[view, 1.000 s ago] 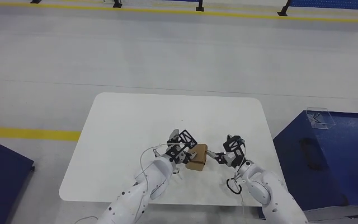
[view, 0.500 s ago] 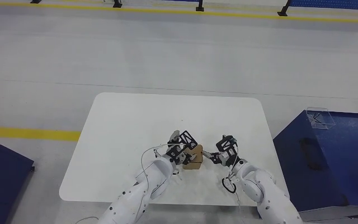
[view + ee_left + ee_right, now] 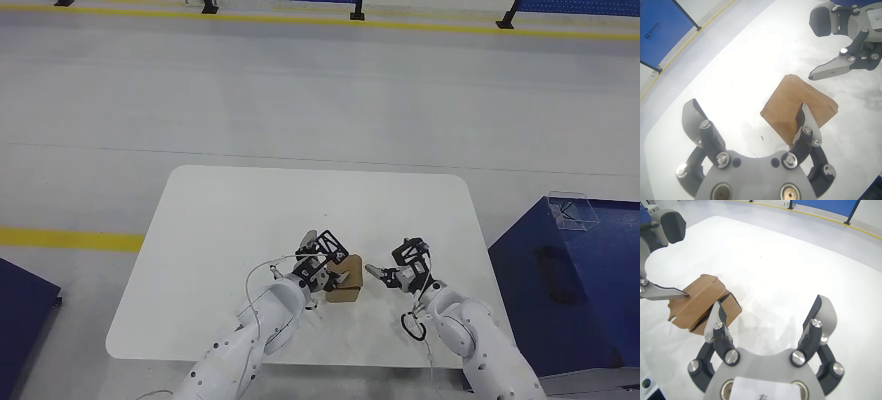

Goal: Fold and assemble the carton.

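A small brown carton (image 3: 348, 279) lies on the white table (image 3: 240, 220), toward the front edge. Its top flap is folded down, and a dark gap is left on the side facing my right gripper. My left gripper (image 3: 748, 103) is open; one fingertip (image 3: 803, 113) rests on the carton (image 3: 787, 98) top, the other stands over bare table. My right gripper (image 3: 768, 300) is open just beside the carton (image 3: 696, 302), with one finger close to the gapped side and nothing between its fingers. From above, the left gripper (image 3: 322, 258) is left of the carton and the right gripper (image 3: 392, 268) is right of it.
A dark blue bin (image 3: 570, 290) stands off the table's right edge, with a small clear box (image 3: 572, 210) on its corner. Bare table stretches behind and to the left of the carton. The front edge is close behind both arms.
My right gripper pressed in at the carton's side, then drew back a little to the right. The carton has shifted a little to the left. My left gripper has stayed on the carton top.
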Controlling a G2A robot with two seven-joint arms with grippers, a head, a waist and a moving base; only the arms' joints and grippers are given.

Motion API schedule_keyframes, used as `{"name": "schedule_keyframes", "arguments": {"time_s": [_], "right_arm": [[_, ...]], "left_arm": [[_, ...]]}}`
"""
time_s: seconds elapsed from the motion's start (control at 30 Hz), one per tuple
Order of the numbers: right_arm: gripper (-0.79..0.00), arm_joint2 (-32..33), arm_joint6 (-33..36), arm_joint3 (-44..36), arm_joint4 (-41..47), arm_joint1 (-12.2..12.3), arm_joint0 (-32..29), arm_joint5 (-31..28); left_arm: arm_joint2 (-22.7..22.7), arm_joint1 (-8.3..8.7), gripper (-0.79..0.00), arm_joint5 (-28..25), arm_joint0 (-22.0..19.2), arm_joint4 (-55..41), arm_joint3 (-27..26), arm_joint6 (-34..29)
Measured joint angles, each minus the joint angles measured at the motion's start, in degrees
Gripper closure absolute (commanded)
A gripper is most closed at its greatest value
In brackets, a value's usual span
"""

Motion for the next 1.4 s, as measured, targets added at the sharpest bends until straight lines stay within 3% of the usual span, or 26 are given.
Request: {"name": "schedule_keyframes", "arguments": {"time_s": [0.73, 1.4], "right_arm": [[-0.785, -4.0, 2.4, 2.7, 1.0, -1.0, 3.0, -1.1], [-0.785, -2.7, 1.6, 0.4, 2.4, -1.0, 1.5, -1.2]], "left_arm": [[-1.0, -0.32, -0.785, -0.1, 1.5, 1.4, -0.6, 0.1], [-0.3, -1.29, -0.785, 1.8, 1.3, 2.2, 0.1, -1.6]]}}
